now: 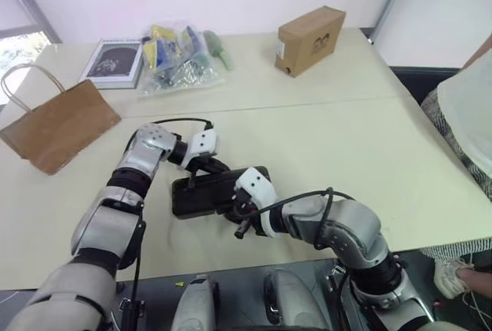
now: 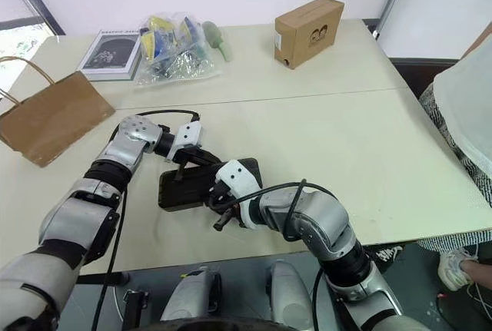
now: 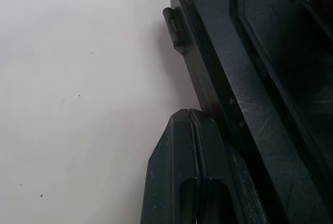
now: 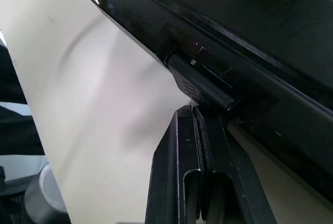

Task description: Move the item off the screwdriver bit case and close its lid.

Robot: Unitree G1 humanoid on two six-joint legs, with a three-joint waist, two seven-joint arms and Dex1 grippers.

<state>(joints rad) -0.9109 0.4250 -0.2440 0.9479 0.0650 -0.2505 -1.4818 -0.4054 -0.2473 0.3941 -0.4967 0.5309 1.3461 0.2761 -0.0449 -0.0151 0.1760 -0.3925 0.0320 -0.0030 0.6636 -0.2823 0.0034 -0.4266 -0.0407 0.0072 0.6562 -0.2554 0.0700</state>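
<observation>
Tools, left (image 1: 201,168) and right (image 1: 237,210), both closed, empty, flank the screwdriver bit case (image 1: 201,195), fingertips against its edges. Paper bag (image 1: 58,125) lies well beyond the left tool.

No legible text in the scene

A dark round printed mark is seen on the side of the cardboard box (image 1: 310,39), and a dark cover picture with a faint heading line on the book (image 1: 114,62) well to the left of that box; neither can be read.
</observation>
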